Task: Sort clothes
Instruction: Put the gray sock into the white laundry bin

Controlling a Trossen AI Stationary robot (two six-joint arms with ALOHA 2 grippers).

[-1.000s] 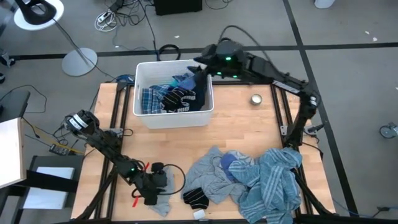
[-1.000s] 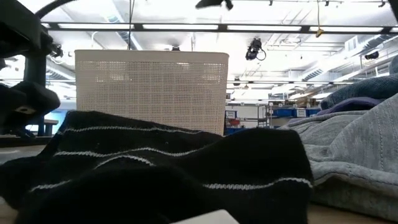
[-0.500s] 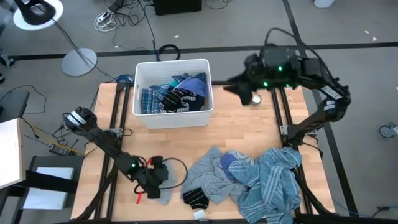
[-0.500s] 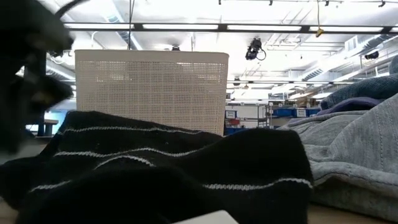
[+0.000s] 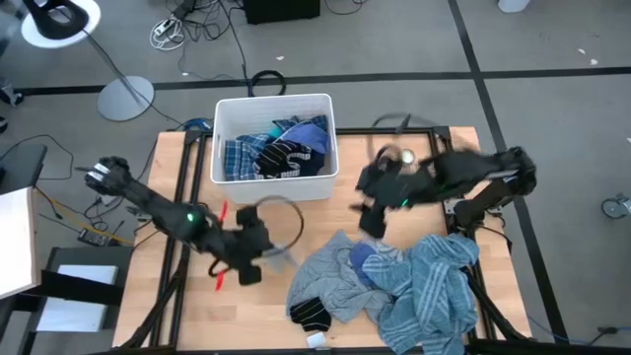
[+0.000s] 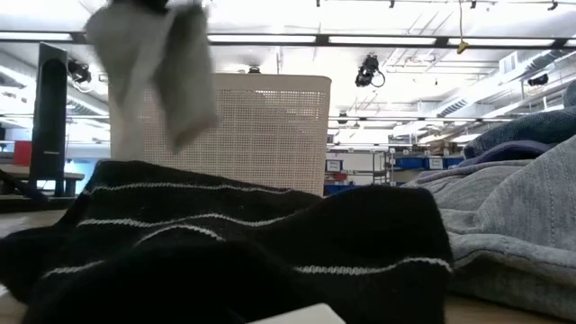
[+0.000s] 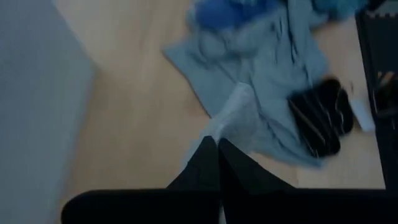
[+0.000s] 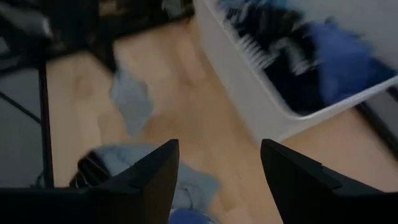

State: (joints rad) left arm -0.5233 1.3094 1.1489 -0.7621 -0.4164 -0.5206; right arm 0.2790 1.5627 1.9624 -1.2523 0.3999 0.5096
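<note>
My left gripper (image 5: 254, 251) is above the table's left half, shut on a small grey piece (image 6: 153, 81) that hangs in the air in front of the white bin (image 5: 273, 98). The bin holds plaid, navy and striped clothes. My right gripper (image 8: 217, 180) is open with nothing between its fingers, and hovers between the bin and the pile of clothes (image 5: 399, 281) at the near right. A black striped piece (image 5: 314, 316) lies at the near edge beside the pile. My left gripper pinches the grey piece at its upper end (image 7: 225, 121) between its two shut fingers, which come from above. The piece hangs slack below the fingers (image 6: 148, 99), clear of the table. One layer or several, I cannot tell.
A small round metal thing (image 5: 405, 156) lies on the wood to the right of the bin. A black cable loop (image 5: 284, 222) and red parts are on my left arm. Bare wood shows between the bin and the pile.
My left gripper has shut on the grey piece at the near left edge, lifted it clear and carried it up toward the bin. My right gripper has swung from over the bin toward the right edge, then come down toward the pile, staying open.
</note>
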